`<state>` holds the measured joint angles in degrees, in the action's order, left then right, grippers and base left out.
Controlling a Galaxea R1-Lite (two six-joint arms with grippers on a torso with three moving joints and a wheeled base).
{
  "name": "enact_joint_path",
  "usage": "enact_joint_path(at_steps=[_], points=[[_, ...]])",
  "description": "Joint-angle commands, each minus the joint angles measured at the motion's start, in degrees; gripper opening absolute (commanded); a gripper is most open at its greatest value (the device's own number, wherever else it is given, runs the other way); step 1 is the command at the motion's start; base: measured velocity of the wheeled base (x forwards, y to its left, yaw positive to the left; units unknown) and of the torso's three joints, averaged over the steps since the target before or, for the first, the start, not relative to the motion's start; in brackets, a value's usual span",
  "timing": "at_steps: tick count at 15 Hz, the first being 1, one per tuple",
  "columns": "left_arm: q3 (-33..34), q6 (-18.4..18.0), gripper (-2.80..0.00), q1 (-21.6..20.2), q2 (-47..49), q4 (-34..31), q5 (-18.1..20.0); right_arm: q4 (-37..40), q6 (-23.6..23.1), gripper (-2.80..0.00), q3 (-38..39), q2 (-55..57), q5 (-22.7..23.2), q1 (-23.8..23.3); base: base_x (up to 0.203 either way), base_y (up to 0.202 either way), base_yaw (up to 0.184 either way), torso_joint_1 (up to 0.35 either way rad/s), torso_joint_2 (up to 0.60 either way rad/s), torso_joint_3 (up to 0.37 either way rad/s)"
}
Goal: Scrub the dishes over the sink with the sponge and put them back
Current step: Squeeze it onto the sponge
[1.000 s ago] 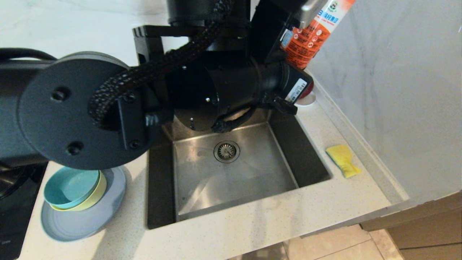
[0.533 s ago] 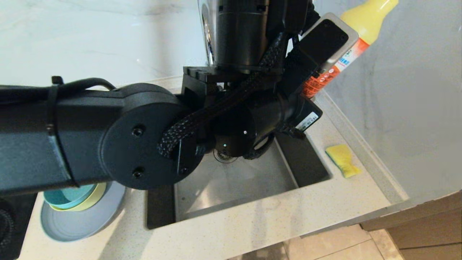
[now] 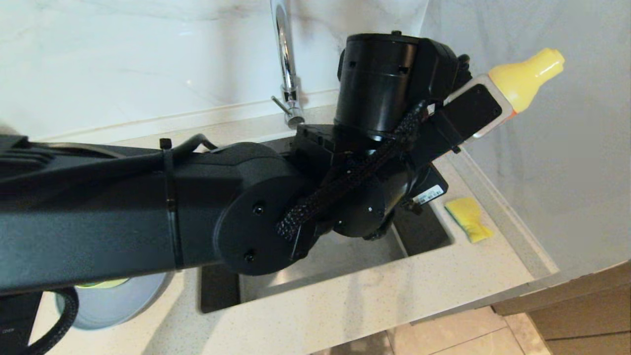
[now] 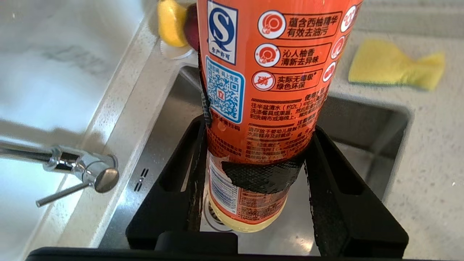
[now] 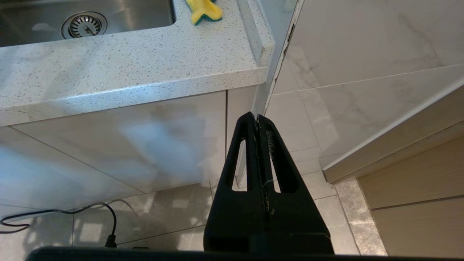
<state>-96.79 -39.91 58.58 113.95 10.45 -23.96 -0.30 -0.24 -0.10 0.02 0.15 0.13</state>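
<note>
The left gripper (image 4: 255,159) is clamped on an orange detergent bottle (image 4: 270,83), one black finger on each side of its lower body, and holds it above the sink (image 4: 362,119); in the head view only the bottle's yellow cap shows, at upper right, beyond the wrist. The left arm (image 3: 148,222) fills the middle and left of the head view, covering most of the basin and its drain, so only the near basin floor and parts of the dark side walls are visible. The sponge (image 3: 468,218) lies yellow face up on the counter (image 3: 374,305) at right centre, between the sink's right rim and the raised ledge under the wall, apart from both. At lower left the dishes are mostly hidden under the arm: an arc of the grey-blue plate (image 3: 118,305) and a sliver of yellow-green bowl above it. The tap (image 3: 286,64) rises at top centre. The right gripper (image 5: 259,134) hangs out past the counter's front edge, fingers pressed together, holding nothing
</note>
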Motion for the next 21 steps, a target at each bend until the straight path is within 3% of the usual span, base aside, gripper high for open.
enact_joint_path(at_steps=[1,5,8,16,21], points=[[0.38,-0.67,-2.8,0.31,0.57,0.1,-0.2,-0.05,-0.02,-2.8,0.01,-0.02,0.02,0.03,0.0,0.0,0.0,0.0,0.0,0.0],[3.73,-4.53,-2.8,0.31,-0.12,0.3,-0.35,-0.05,-0.02,-2.8,0.01,-0.02,0.02,-0.05,0.0,0.0,0.0,0.0,0.0,0.0],[5.26,-5.12,-2.8,1.24,-0.13,0.19,-0.56,-0.05,-0.06,-2.8,0.01,-0.06,0.02,0.04,0.0,0.0,0.0,0.0,0.0,0.0],[8.72,-12.93,-2.8,1.28,0.69,0.29,-0.9,-0.05,-0.02,-2.8,0.01,-0.11,0.02,0.04,0.0,0.0,0.0,0.0,0.0,0.0],[9.69,-13.71,-2.8,1.27,3.61,0.41,-3.12,-0.05,-0.02,-2.8,0.01,-0.02,0.02,0.03,0.0,0.0,0.0,0.0,0.0,0.0]])
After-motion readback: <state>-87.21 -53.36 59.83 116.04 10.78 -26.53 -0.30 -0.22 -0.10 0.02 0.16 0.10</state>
